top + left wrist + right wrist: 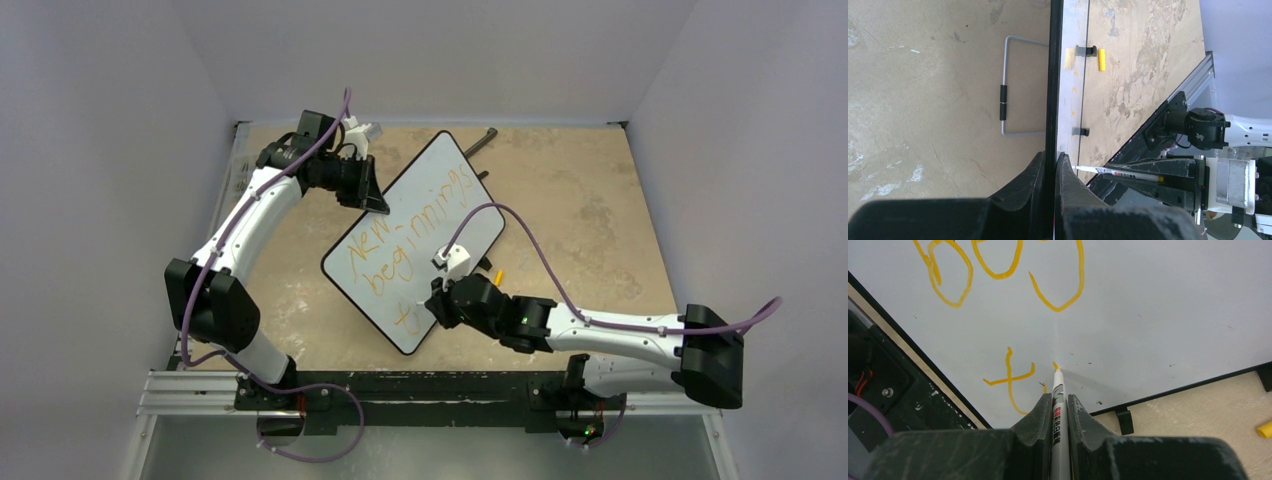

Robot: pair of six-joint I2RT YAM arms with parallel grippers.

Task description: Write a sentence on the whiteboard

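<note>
Right wrist only: right gripper (pixel 1058 398) clamps pen (pixel 1058 426), tip on whiteboard (pixel 1158 315) nr orange t (pixel 1009 380).

Top looks down; wrists close; all share whiteboard (pixel 420 240).

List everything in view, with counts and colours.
whiteboard: 1, white with black rim, mid-table, set at an angle
sentence: orange, "New beginnings" plus a "t", on the whiteboard
marker: 1, white barrel, orange tip, tip at the board beside the "t"
cylinder: 1, small, yellow, on the table by the board's right edge
wire stand: 1, grey with black sleeve, at the board's far edge
table: 1, tan
left claw: black, shut on the whiteboard's rim
right claw: black, shut on the marker
</note>
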